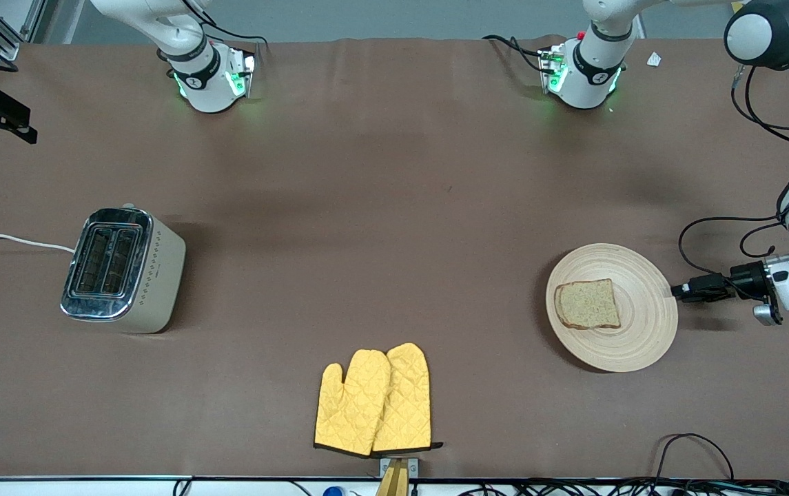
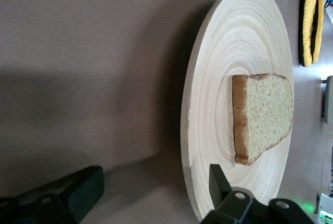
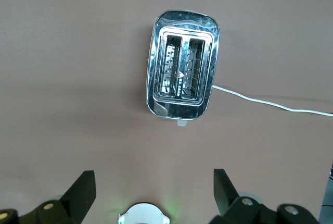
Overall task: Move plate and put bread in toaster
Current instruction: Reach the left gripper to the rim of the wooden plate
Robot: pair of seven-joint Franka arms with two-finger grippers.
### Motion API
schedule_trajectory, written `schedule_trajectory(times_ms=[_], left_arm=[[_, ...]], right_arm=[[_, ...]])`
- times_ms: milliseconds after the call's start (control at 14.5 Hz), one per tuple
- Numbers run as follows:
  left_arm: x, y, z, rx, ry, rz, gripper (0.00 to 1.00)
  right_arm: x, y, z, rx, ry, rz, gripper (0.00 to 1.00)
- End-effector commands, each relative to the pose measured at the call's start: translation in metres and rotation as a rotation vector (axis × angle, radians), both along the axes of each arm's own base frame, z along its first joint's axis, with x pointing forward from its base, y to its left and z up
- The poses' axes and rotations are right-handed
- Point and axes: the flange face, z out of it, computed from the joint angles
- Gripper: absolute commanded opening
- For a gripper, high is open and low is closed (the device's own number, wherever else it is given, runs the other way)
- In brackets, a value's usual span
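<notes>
The pale wooden plate [image 1: 632, 337] lies toward the left arm's end of the table with the slice of brown bread [image 1: 587, 304] flat on it. My left gripper [image 1: 678, 290] is low at the plate's rim, open. In the left wrist view one finger [image 2: 219, 181] reaches over the plate [image 2: 208, 130], the other [image 2: 83, 185] stays on the table side, and the bread [image 2: 263, 117] shows past them. The cream toaster [image 1: 125, 272] stands toward the right arm's end, slots up. My right gripper [image 3: 153, 187] hangs open high above the table, looking down on the toaster [image 3: 183, 70].
Two yellow oven mitts [image 1: 375, 401] lie near the table's front edge, midway between toaster and plate. The toaster's white cord [image 1: 8, 239] runs off the right arm's end of the table. Black cables [image 1: 701, 238] trail beside the left arm.
</notes>
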Motion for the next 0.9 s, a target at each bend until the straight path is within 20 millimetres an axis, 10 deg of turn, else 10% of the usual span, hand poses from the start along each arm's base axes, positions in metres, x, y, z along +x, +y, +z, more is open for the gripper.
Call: schedule_trajectory(times_ms=[0, 482, 826], left_arm=[[-0.001, -0.004, -0.007, -0.054, 0.005, -0.027, 0.84], [0.000, -0.014, -0.007, -0.092, 0.041, -0.018, 0.74], [0.004, -0.015, 0.000, -0.095, 0.034, -0.021, 0.32]], right_arm=[[-0.003, 0.003, 0.004, 0.015, -0.009, -0.004, 1.00], [-0.003, 0.003, 0.004, 0.015, -0.009, -0.004, 1.00], [-0.003, 0.003, 0.004, 0.015, -0.009, -0.004, 1.00]])
